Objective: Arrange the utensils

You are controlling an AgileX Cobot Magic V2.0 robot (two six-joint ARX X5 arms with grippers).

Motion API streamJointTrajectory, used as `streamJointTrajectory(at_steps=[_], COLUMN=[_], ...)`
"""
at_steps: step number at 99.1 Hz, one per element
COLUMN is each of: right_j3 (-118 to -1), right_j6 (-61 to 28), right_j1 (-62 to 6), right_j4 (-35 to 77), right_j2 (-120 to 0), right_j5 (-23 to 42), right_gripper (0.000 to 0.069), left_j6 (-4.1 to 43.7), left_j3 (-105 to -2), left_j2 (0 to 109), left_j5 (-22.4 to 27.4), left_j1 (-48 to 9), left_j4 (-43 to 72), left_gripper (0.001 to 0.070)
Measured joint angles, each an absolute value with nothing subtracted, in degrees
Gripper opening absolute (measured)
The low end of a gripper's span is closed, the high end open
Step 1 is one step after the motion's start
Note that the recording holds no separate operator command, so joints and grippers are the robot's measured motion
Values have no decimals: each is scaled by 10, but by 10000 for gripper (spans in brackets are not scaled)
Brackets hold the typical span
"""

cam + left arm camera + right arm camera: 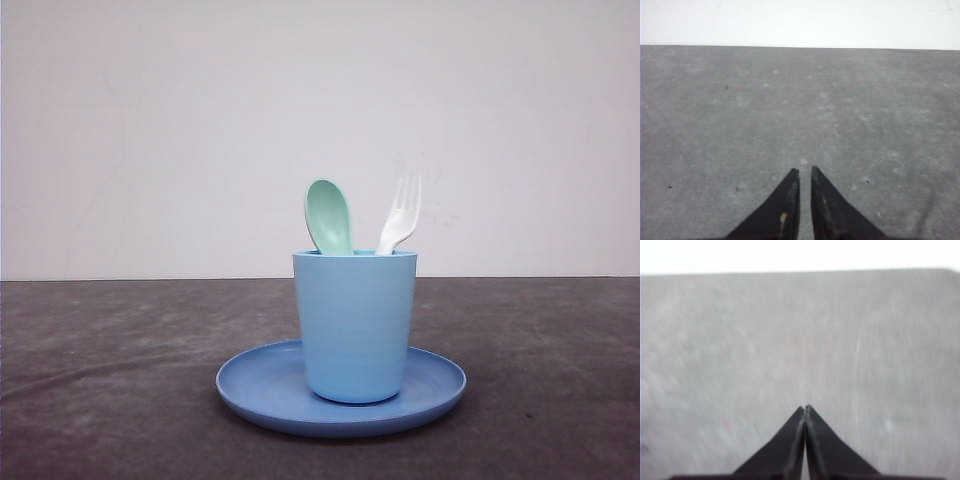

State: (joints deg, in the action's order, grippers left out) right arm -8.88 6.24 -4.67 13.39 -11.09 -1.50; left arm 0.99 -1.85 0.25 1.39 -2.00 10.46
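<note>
In the front view a pale mint-green spoon [328, 215] and a white fork [400, 214] stand upright, heads up, inside a light blue cup [355, 325]. The cup sits in the middle of a round blue plate [250, 385] on the dark table. In the left wrist view my left gripper [805, 170] hovers over bare grey table, its black fingers drawn together with only a thin slit between them and nothing held. In the right wrist view my right gripper [805, 407] is shut, tips touching, over bare table and slightly blurred.
The dark grey tabletop [110, 380] stretches wide on both sides of the plate. A plain white wall [150, 130] stands behind the table's far edge.
</note>
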Motion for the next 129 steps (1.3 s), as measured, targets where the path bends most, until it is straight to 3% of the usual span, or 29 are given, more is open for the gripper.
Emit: streamJointTrajectory(at_steps=[26, 129], right_j3=[-23, -10], right_j6=[50, 43], right_j1=[-33, -33], right_j4=[122, 96], right_j2=[-1, -2], right_j5=[-15, -15], right_gripper=[0, 0], left_j6=[10, 10], left_j3=[-18, -18], left_j2=[3, 3], left_j5=[14, 14], left_j1=[-20, -20], left_j4=[104, 104], left_gripper=[16, 16])
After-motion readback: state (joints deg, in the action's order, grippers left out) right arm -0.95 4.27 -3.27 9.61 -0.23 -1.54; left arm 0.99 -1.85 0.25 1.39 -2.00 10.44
